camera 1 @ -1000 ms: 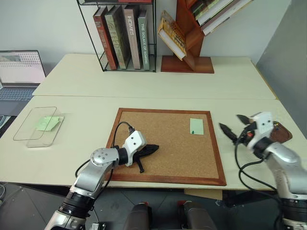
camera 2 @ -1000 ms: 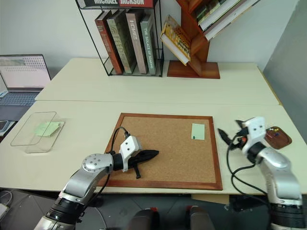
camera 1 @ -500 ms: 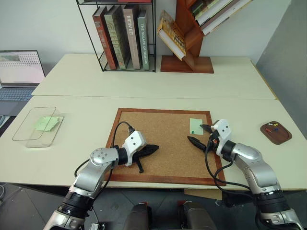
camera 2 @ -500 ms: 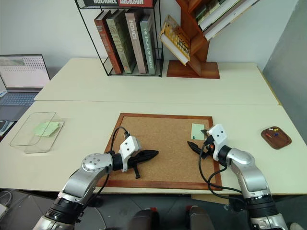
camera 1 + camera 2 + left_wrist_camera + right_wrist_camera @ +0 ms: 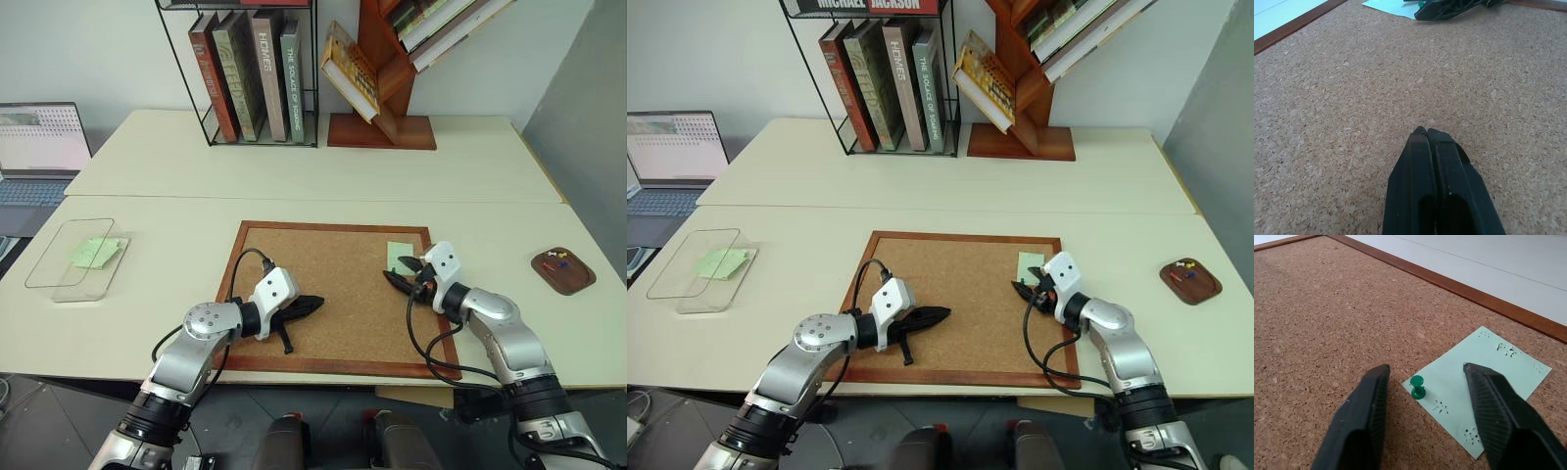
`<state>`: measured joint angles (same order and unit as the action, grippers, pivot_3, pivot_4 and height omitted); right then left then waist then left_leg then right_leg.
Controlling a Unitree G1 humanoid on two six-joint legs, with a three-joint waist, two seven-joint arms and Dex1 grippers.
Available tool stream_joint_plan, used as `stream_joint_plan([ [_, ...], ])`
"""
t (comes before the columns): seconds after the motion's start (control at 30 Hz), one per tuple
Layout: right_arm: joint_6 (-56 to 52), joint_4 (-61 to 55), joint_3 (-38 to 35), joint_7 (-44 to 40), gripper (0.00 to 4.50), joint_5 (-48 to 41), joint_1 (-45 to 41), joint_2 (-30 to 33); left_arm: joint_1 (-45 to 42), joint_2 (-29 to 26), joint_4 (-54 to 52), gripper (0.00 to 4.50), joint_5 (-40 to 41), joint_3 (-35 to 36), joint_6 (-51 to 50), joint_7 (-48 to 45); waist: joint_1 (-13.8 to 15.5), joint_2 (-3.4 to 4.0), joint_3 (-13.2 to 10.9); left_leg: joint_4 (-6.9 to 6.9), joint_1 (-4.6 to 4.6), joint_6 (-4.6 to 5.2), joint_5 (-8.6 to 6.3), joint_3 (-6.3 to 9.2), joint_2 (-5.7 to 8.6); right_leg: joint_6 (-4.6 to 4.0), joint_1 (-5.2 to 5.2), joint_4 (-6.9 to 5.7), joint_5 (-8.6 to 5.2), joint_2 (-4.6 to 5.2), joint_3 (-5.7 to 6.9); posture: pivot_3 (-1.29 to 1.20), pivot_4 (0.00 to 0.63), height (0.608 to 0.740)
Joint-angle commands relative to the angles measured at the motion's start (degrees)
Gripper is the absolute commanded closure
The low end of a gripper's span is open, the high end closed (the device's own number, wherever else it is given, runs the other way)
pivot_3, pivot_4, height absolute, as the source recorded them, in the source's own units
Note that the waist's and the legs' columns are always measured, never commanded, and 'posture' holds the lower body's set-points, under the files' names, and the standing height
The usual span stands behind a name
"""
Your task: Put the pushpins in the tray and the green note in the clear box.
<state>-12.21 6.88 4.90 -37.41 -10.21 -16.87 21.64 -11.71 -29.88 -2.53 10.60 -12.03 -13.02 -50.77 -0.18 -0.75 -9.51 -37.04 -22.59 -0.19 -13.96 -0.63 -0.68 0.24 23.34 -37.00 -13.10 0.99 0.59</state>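
On corkboard [image 5: 1327, 308]: pale mint green note [image 5: 1484, 377], pinholes at corners, green pushpin [image 5: 1417, 387] upright; right fingers [image 5: 1371, 401] apart, left fingers [image 5: 1435, 161] together.

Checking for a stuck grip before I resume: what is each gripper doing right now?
Left gripper: shut, holding nothing, over the corkboard.
Right gripper: open, fingers either side of the green pushpin, not gripping it.

Your robot's shiny silver arms, white blocks at the wrists, black looping cables, left gripper [image 5: 312, 303] and right gripper [image 5: 401, 271] with pointy black fingers [image 5: 1496, 423], ridged inside.
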Motion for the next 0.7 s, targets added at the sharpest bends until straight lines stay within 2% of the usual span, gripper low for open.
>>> stream_joint_plan([
  [0.03, 0.4, 0.3, 0.3, -0.6, 2.98, 0.5, -0.4, 0.0, 1.6, -0.9, 0.9, 4.50, -1.6, -1.4, -1.0, -0.5, 0.0, -0.01, 0.0, 0.00, 0.00, 0.00, 0.00, 0.00, 0.00, 0.00, 0.00, 0.00, 0.00, 0.00, 0.00, 0.00, 0.150, 0.740],
  [0.23, 0.5, 0.1, 1.4, -1.6, 4.12, 1.4, -0.4, 1.0, 1.7, -0.9, 0.9, 4.50, -1.6, -1.3, -1.1, -0.4, 0.0, -0.02, 0.0, 0.00, 0.01, 0.00, 0.00, 0.01, 0.00, 0.00, 0.00, 0.00, 0.00, 0.00, 0.00, 0.00, 0.150, 0.740],
  [0.33, 0.6, -0.1, 1.7, -2.2, 4.50, 2.0, -0.5, 1.4, 1.9, -1.0, 0.8, 4.50, -1.6, -1.3, -1.1, -0.4, 0.0, -0.02, 0.0, 0.00, 0.01, 0.00, 0.00, 0.00, 0.00, 0.00, 0.00, 0.00, 0.00, 0.00, 0.00, 0.00, 0.150, 0.740],
  [0.7, 3.1, -1.8, 0.9, -3.6, 4.50, 0.8, -0.7, 0.4, 2.3, -1.0, 0.3, 4.50, -1.5, -1.2, -1.3, -0.3, 0.0, -0.02, 0.0, 0.02, 0.01, 0.00, 0.00, 0.01, -0.01, -0.01, 0.00, 0.00, -0.01, 0.00, 0.01, 0.00, 0.150, 0.740],
])
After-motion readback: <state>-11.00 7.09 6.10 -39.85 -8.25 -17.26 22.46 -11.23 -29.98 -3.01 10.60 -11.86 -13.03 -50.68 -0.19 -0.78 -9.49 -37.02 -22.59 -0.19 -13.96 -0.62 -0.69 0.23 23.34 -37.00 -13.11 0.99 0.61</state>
